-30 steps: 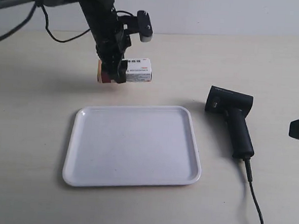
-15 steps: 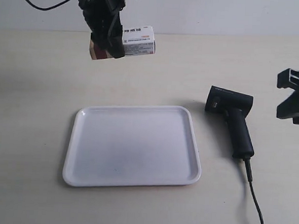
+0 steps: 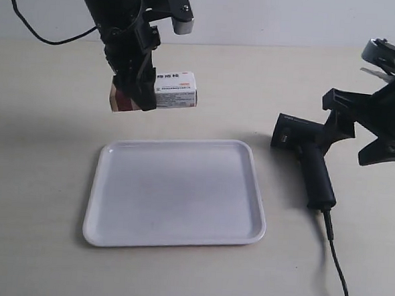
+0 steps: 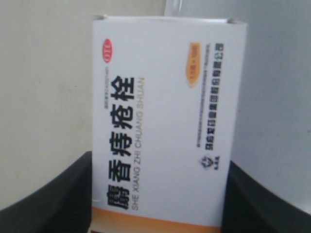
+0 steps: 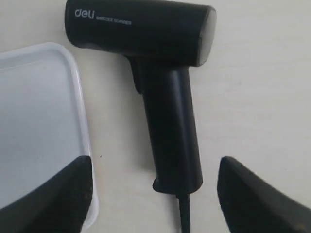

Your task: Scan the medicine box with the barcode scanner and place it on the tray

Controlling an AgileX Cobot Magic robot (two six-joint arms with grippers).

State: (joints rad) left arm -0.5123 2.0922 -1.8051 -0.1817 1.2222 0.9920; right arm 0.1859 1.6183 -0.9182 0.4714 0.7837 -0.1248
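The left pincer is clenched on the small white cardboard medicine box, its two black fingers pressed against the long sides of the carton. The box is held off the desk with its long axis level. Its dark red and orange end shows on one side of the grip, and the white end with dark print sticks out on the other, towards the exterior view's right. The left wrist view shows the broad white face with bold black Chinese characters, a small red oval mark and an orange band at the end nearest the fingers. In the exterior view the box appears above the far rim of the large flat white plastic tray and touches neither tray nor desk.

The right pincer is released and grasps nothing. Its black jaws are spread wide and hang over the black pistol-shaped barcode scanner, one on each side of the thick handle and well clear of it. The scanner lies on its side on the pale beige desk, just beside the tray's rounded corner. Its boxy head points to the far side, and its black cable runs from the handle's end towards the near edge
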